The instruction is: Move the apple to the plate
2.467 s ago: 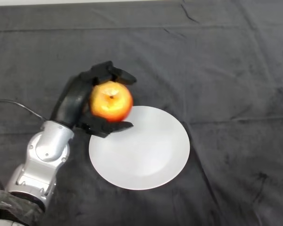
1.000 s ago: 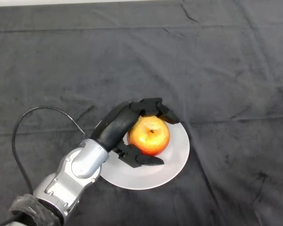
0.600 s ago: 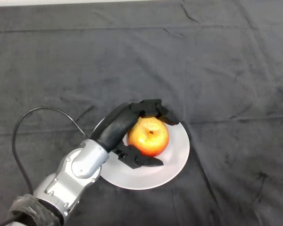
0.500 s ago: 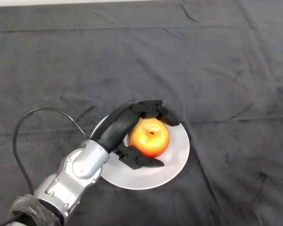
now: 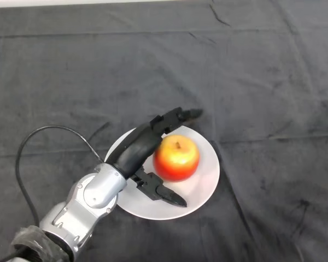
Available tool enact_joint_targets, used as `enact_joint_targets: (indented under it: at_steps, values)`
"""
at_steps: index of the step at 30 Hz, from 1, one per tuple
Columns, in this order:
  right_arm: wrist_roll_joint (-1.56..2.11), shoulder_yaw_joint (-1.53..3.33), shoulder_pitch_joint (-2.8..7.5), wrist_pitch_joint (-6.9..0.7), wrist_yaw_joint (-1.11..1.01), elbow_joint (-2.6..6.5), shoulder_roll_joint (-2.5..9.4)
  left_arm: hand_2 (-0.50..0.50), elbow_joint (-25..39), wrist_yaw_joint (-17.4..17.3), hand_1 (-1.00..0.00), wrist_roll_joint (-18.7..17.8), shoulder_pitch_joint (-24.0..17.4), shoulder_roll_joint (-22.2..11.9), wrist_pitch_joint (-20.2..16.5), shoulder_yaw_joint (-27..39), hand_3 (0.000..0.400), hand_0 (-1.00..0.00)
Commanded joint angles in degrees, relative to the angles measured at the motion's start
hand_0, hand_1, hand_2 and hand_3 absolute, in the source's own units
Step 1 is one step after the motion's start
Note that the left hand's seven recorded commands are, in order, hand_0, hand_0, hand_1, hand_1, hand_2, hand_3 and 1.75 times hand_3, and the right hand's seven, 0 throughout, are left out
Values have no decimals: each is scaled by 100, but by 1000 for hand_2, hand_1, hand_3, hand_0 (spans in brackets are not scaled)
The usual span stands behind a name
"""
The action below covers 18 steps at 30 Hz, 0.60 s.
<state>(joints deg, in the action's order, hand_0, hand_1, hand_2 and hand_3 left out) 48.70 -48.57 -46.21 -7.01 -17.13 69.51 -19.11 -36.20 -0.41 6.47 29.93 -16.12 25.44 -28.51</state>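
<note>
Apple (image 5: 176, 158) sits on plate (image 5: 205, 183), placement looks done. Left hand (image 5: 139, 150) spread wide round it, gripping nothing. Only arm pull-back left, imo.

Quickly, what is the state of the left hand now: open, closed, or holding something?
Left hand: open, fingers straightened beside the apple, which sits on the white plate; holding nothing.

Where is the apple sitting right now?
In the head view the apple sits on the white plate, near its middle, just right of the open left hand, whose fingers and thumb flank it.
</note>
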Motion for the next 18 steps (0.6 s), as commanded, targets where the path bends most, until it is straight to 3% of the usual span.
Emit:
enact_joint_targets:
  at_steps: [1, 18]
  values:
    - [75, -71, -102, 19, 16, -200, -102, 0, 62, -5, 0, -145, 39, -185, -58, 2, 0, 0]
    - [75, -69, -101, 19, 17, -203, -101, 0, 5, 68, 0, -508, 246, -393, 71, 625, 0, 0]
